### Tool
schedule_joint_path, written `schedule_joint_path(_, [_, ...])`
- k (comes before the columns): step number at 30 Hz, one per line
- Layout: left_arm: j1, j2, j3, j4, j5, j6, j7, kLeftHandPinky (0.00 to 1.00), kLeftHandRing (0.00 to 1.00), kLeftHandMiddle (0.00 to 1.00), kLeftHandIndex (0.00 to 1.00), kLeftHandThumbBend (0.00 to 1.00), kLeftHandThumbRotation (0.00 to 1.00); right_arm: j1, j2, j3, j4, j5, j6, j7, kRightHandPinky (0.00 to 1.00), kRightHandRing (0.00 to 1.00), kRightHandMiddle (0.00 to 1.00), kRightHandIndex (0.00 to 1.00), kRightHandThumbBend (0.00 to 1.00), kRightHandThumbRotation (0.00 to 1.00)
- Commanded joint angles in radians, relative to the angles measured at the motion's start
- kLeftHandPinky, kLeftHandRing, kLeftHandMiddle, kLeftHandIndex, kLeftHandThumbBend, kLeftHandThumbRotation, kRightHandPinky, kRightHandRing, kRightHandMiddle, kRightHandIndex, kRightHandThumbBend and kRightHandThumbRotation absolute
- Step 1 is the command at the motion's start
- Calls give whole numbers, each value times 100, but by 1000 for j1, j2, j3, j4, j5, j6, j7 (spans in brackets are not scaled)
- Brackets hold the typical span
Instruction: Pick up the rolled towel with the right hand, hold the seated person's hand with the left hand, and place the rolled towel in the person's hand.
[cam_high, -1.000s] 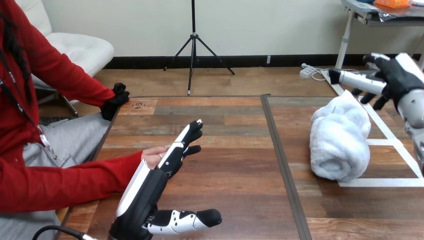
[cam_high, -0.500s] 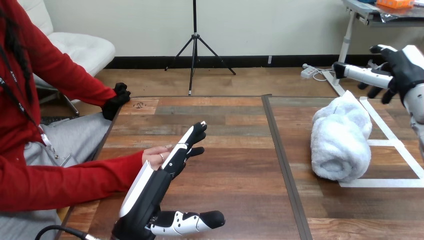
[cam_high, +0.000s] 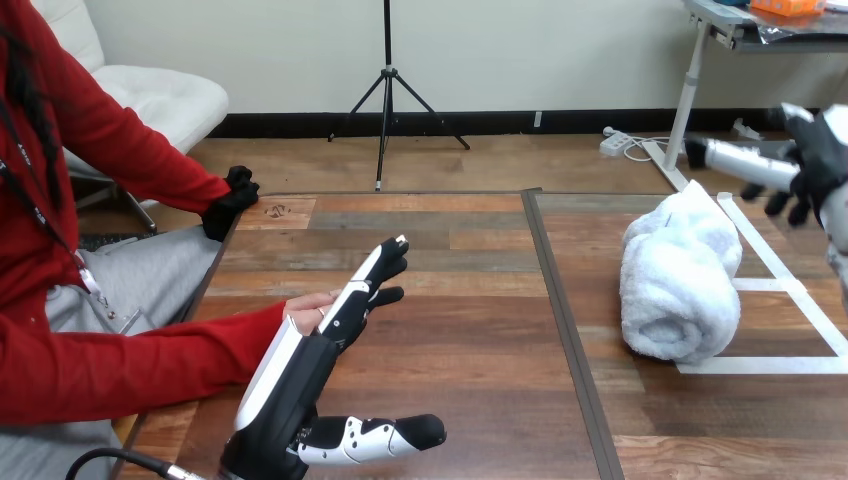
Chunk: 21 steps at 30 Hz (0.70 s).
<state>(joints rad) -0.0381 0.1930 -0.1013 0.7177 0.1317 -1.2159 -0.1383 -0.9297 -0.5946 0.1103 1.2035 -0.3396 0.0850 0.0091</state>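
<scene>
Table (cam_high: 450, 350) bears the rolled towel (cam_high: 680, 280) at its right side, among white tape lines (cam_high: 760, 365), untouched. The right hand (cam_high: 820, 155) hovers beyond the towel, fingers spread, empty. A shallow grab could unroll the towel or push it away. The left hand (cam_high: 310, 370) stands straight-fingered beside the person's hand (cam_high: 305, 305) without clasping it, so that hand may drift off.

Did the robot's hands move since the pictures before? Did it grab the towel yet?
The right hand slid toward the view's right edge, farther from the rolled towel, with its fingers loose and holding nothing. Nothing was grabbed or let go. The rolled towel lies in the same spot on the table, and the left hand stays open beside the person's hand.
</scene>
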Motion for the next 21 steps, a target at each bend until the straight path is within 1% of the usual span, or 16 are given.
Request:
schedule_joint_path(1, [-52,-6,10,4,4,-21,12,86,94,97,96,100,61,-104,0,8,42,-12,22,-7,26,39,50,97,100,67])
schedule_joint_path(4, [-51,-6,12,3,8,-23,15,86,94,97,96,100,61,-109,5,22,60,-25,30,-10,26,39,50,92,100,69])
schedule_joint_path(6, [-49,-7,12,2,11,-24,16,86,94,97,96,100,62,-110,9,23,67,-28,29,-13,25,37,47,80,100,69])
schedule_joint_path(7, [-49,-7,12,2,11,-25,17,86,94,97,96,100,62,-110,12,26,72,-32,30,-14,24,36,46,75,100,70])
schedule_joint_path(9, [-48,-7,12,1,10,-27,17,86,94,97,96,100,62,-111,16,29,78,-36,30,-14,25,39,48,70,100,71])
schedule_joint_path(10, [-46,-7,13,-1,13,-25,19,86,94,97,96,100,62,-112,19,31,83,-38,33,-13,26,40,49,68,100,71])
schedule_joint_path(11, [-45,-7,14,-3,16,-24,21,86,94,97,96,100,62,-113,22,32,86,-38,35,-12,26,40,49,68,100,71])
schedule_joint_path(12, [-43,-7,15,-4,17,-24,22,86,94,96,96,100,62,-113,23,33,89,-39,36,-11,29,45,53,68,100,72])
schedule_joint_path(13, [-42,-6,13,-6,15,-23,21,86,94,96,96,100,63,-115,27,32,93,-37,43,-6,30,47,54,68,100,73])
schedule_joint_path(15, [-39,-5,11,-8,10,-22,19,86,94,96,96,100,63,-118,31,31,98,-34,51,-1,36,55,61,70,100,74])
schedule_joint_path(16, [-38,-5,9,-9,3,-20,15,86,94,96,96,100,63,-121,35,36,102,-37,59,2,38,59,63,71,100,74])
schedule_joint_path(17, [-36,-6,7,-10,-2,-20,13,86,94,96,96,100,63,-123,38,40,104,-40,64,4,42,63,66,73,100,75])
schedule_joint_path(18, [-35,-6,6,-10,-5,-19,12,86,94,96,96,100,62,-124,40,44,106,-42,68,5,49,69,71,75,100,76])
schedule_joint_path(21, [-33,-5,4,-11,-12,-21,8,86,94,97,96,100,62,-126,48,50,110,-46,75,0,53,73,74,76,100,78])
